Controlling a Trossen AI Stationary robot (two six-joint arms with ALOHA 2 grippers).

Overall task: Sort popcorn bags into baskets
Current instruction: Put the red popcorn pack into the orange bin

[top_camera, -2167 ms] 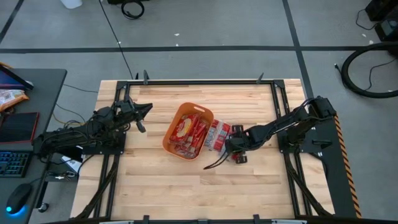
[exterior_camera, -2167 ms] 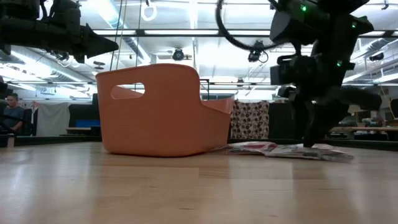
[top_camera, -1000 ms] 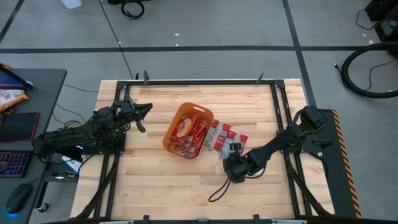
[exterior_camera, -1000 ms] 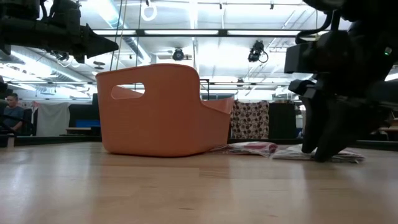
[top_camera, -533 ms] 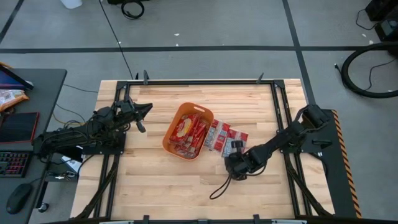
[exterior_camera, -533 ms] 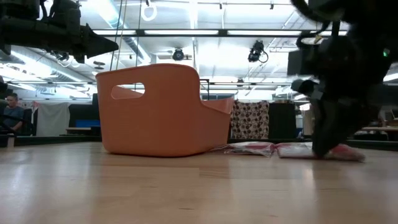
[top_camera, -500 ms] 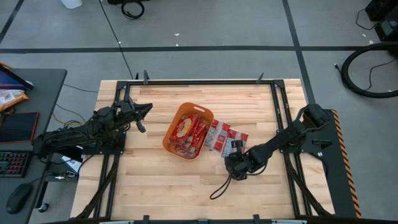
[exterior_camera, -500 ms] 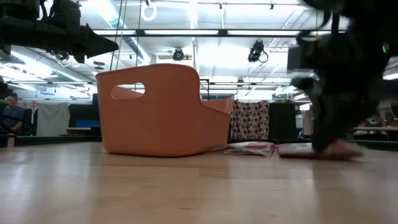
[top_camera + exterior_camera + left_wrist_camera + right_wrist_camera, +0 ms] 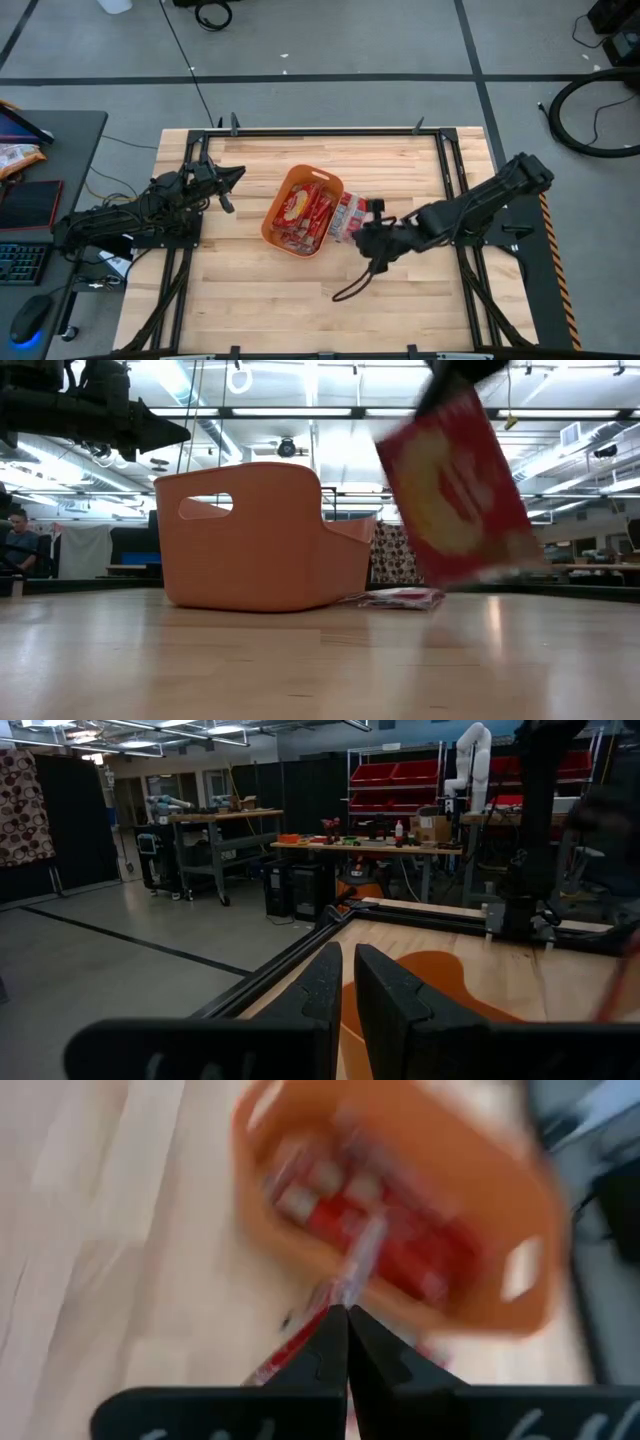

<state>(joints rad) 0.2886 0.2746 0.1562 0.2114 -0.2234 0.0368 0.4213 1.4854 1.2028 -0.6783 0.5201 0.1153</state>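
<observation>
The orange basket point(image 9: 303, 210) sits just beside the right pincer point(image 9: 372, 232), toward the left arm's side, long axis running diagonally across the wooden surface point(image 9: 250, 300). That pincer is clamped on a red popcorn bag point(image 9: 455, 490), hanging edge-on. One more bag point(image 9: 347, 216) lies flat between them. The left pincer point(image 9: 236, 173), closed and empty, waits well apart.

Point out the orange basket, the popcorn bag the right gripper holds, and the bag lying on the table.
orange basket point(image 9: 262, 550), low view, on its side wall.
held popcorn bag point(image 9: 455, 485), low view, on its yellow centre.
bag lying on the table point(image 9: 400, 598), low view, on its top face.
</observation>
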